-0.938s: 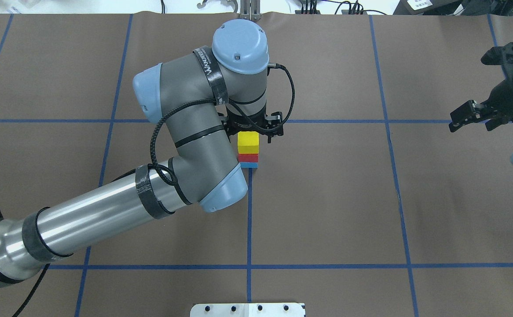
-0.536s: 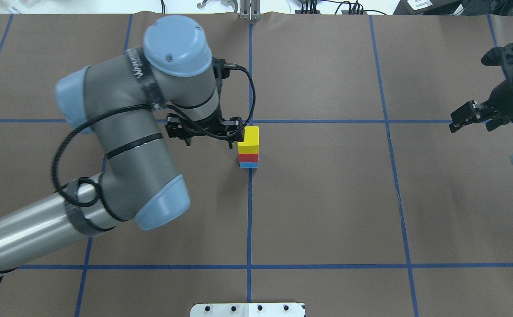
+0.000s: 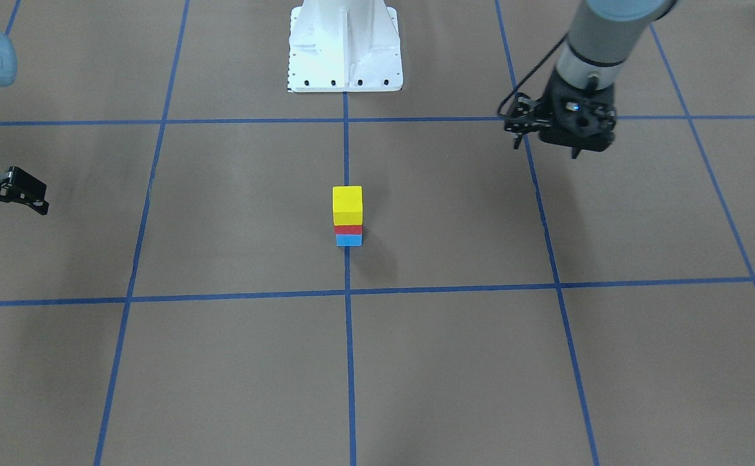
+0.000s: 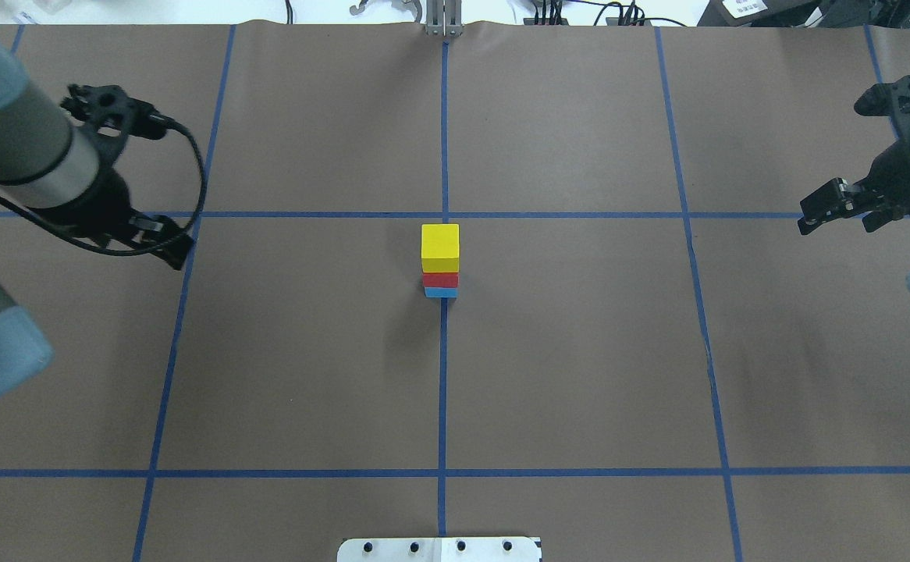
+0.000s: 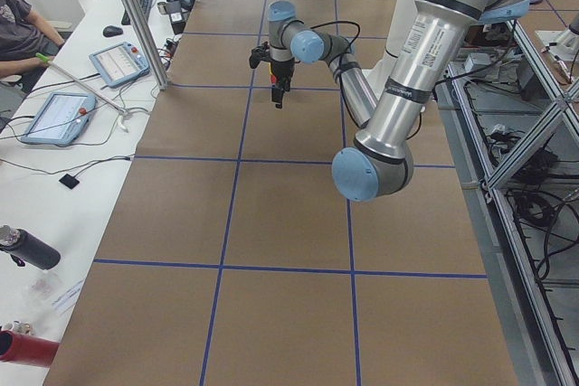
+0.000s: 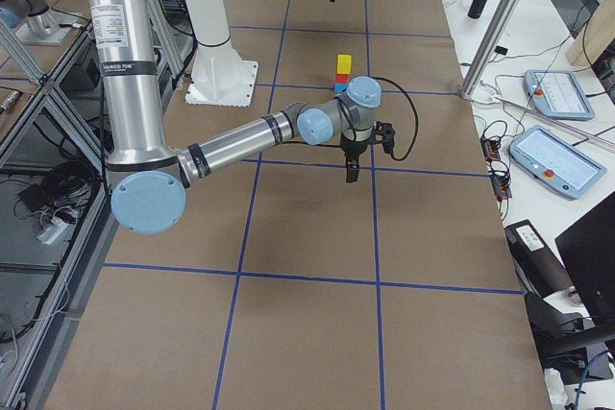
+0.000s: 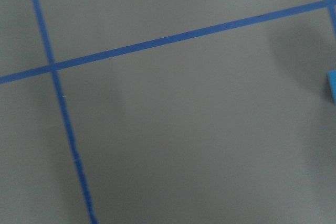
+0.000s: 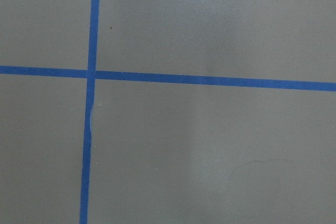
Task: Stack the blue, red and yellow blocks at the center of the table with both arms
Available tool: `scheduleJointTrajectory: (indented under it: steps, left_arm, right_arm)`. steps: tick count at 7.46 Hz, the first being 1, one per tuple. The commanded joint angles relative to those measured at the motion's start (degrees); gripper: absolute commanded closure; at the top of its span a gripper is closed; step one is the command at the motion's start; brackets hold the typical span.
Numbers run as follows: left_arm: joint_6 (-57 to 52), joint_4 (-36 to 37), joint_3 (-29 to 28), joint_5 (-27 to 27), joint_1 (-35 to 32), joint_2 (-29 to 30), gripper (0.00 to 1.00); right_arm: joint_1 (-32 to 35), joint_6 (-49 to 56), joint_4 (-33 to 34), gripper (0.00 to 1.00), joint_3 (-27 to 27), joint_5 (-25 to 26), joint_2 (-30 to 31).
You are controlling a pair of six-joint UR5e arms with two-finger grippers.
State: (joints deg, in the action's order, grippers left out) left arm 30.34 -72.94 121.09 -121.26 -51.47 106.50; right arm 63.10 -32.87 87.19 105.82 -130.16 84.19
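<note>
Three blocks stand stacked at the table's center on the middle tape line, between two crossings: the yellow block (image 4: 440, 246) (image 3: 348, 204) on the red block (image 4: 440, 280) (image 3: 348, 229) on the blue block (image 4: 440, 292) (image 3: 348, 240). The stack also shows far off in the exterior right view, yellow block (image 6: 343, 64) on top. My left gripper (image 4: 162, 242) (image 3: 546, 144) hangs open and empty, well clear on the stack's left. My right gripper (image 4: 837, 218) (image 3: 10, 208) is open and empty near the table's right end. In the left wrist view only an edge of the blue block (image 7: 332, 85) shows.
The white pedestal base (image 3: 345, 45) (image 4: 439, 549) sits at the robot's side of the table (image 4: 580, 351). Past the far edge stand a metal post (image 5: 136, 15), desks with tablets (image 5: 59, 115) (image 6: 557, 156) and a seated person (image 5: 18, 24).
My left arm has drawn back from the stack far to the left, leaving the yellow block on top. The stack and the right arm have not moved.
</note>
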Motion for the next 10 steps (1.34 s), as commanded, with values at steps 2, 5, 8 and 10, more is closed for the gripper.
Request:
scheduleJointTrajectory:
  steps: [2, 5, 8, 10]
  left_arm:
    - [-26.84, -15.79, -9.48, -14.47, -22.2, -18.59, 0.01]
    - [-28.84, -16.45, -15.53, -19.37, -27.63, -18.7, 0.01]
    - [-28.84, -16.45, -16.32, -15.87, -27.63, -19.22, 0.01]
    - [-28.75, -16.45, -16.32, -14.53, -27.63, -19.22, 0.01]
  right_arm:
    - [0.01, 0.0, -0.09, 0.0, 0.0, 0.17, -0.08]
    - [8.23, 2.53, -1.22, 0.0, -0.08, -4.8, 3.24]
    - [18.01, 18.06, -1.41, 0.0, -3.15, -10.64, 6.16]
    - [18.03, 18.46, -1.67, 0.0, -3.16, -10.56, 6.16]
